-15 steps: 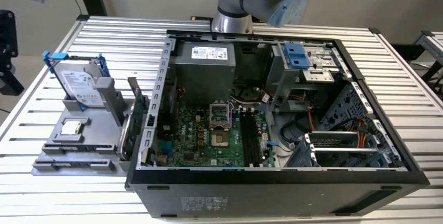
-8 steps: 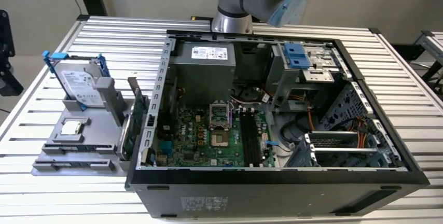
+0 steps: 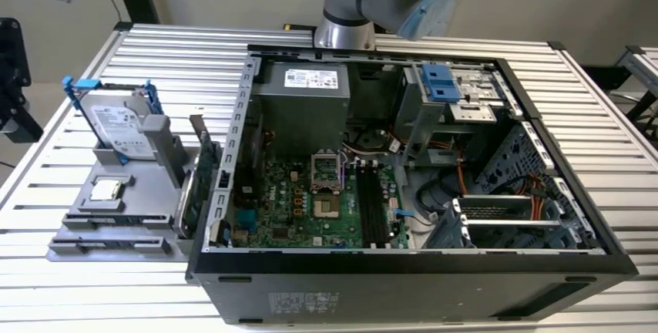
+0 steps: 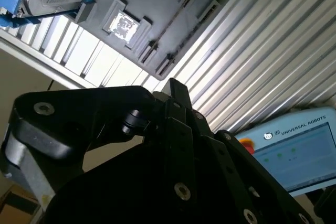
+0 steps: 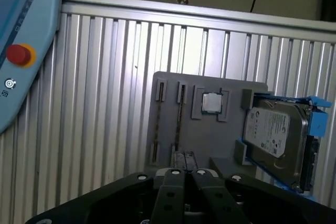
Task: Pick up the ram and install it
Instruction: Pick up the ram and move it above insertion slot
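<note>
Gripper (image 5: 184, 172) closed, holding nothing. Ram (image 5: 178, 121) stands on edge in the gray holder (image 5: 210, 140), well apart from the gripper.

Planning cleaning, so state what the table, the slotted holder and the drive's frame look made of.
Table: bare metal, likely aluminium; ribbed, silvery, bright reflections.
Slotted holder: matte grey plastic, perhaps printed; uniform, no shine.
Drive frame: blue plastic, by its saturated colour and moulded look.
</note>
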Robot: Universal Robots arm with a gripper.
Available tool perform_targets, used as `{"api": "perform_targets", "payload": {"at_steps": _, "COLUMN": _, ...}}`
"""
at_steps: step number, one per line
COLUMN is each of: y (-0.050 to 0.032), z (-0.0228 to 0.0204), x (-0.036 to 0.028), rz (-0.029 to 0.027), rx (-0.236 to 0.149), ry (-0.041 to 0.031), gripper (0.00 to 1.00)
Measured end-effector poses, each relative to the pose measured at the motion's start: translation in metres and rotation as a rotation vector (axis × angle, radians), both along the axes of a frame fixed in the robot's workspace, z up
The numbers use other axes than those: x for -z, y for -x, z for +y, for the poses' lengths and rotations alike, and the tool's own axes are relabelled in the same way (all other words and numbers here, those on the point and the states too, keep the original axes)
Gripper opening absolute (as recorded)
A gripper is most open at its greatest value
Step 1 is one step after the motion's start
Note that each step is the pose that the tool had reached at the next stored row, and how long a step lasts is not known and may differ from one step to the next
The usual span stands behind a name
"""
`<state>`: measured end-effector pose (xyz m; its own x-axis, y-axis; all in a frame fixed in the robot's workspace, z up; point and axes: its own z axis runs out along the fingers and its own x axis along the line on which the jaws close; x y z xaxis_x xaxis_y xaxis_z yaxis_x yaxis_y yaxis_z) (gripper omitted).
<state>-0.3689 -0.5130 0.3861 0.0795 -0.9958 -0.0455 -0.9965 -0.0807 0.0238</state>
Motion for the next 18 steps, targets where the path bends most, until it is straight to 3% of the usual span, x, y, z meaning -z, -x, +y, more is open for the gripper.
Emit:
{"api": "perform_targets", "payload": {"at_steps": 5, "y": 0.0, "z": 0.0003, "x": 0.0014, "rz": 0.0001, "rx": 0.0, "ry": 0.0019, "gripper": 0.0}}
{"api": "perform_targets", "payload": {"at_steps": 6, "y": 0.0, "z": 0.0003, "x": 0.0014, "rz": 0.0, "rx": 0.0, "ry": 0.0019, "gripper": 1.0}}
{"api": "perform_targets", "payload": {"at_steps": 11, "y": -0.0001, "z": 0.0004, "x": 0.002, "rz": -0.0002, "rx": 0.0, "ry": 0.0019, "gripper": 1.0}}
{"api": "perform_targets", "payload": {"at_steps": 18, "y": 0.0, "z": 0.0013, "x": 0.0126, "rz": -0.0046, "rx": 0.005, "ry": 0.0021, "gripper": 1.0}}
